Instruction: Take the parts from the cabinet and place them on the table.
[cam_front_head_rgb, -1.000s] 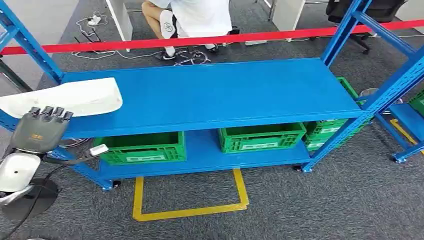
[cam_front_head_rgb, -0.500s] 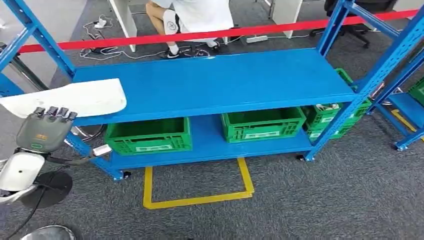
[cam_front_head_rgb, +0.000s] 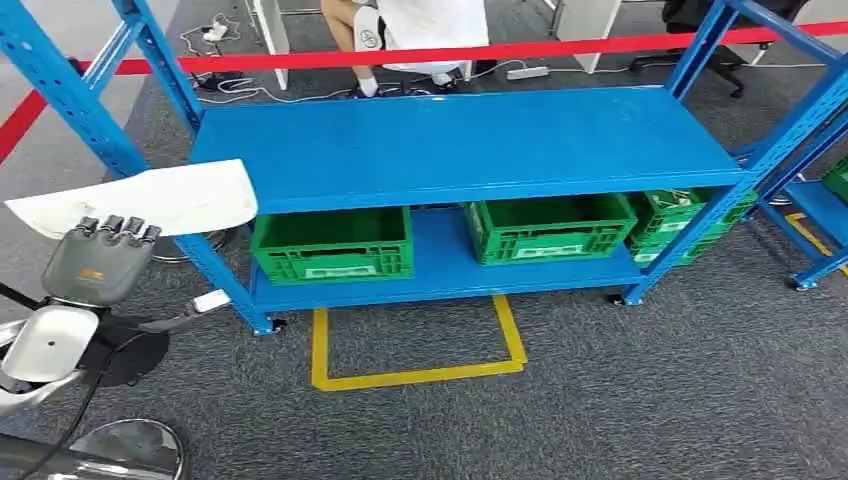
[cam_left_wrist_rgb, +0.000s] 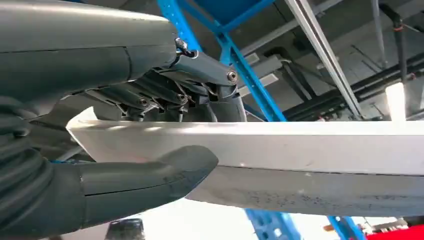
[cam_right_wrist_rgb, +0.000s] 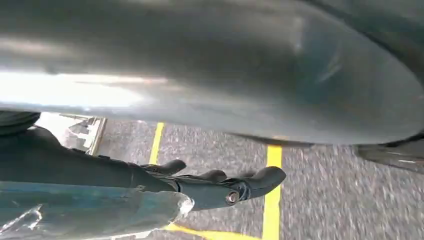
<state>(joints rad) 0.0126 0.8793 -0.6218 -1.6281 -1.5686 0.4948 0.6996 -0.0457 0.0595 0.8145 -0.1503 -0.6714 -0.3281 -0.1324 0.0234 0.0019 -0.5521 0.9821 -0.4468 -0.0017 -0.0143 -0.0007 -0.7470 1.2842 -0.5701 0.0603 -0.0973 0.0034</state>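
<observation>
Left hand (cam_front_head_rgb: 98, 262) raised, gripping the white part (cam_front_head_rgb: 150, 198); right hand (cam_right_wrist_rgb: 220, 187) hangs, fingers apart.

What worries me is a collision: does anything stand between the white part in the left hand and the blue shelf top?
Nothing lies on the shelf top. The white part, held by the left hand, hangs beside the rack's front-left upright, the one obstacle close by.

The part (cam_front_head_rgb: 140, 198) stayed in the left hand (cam_front_head_rgb: 97, 262), at the left end of the rack (cam_front_head_rgb: 470, 145); two crates (cam_front_head_rgb: 335, 244) stood on its lower shelf.
</observation>
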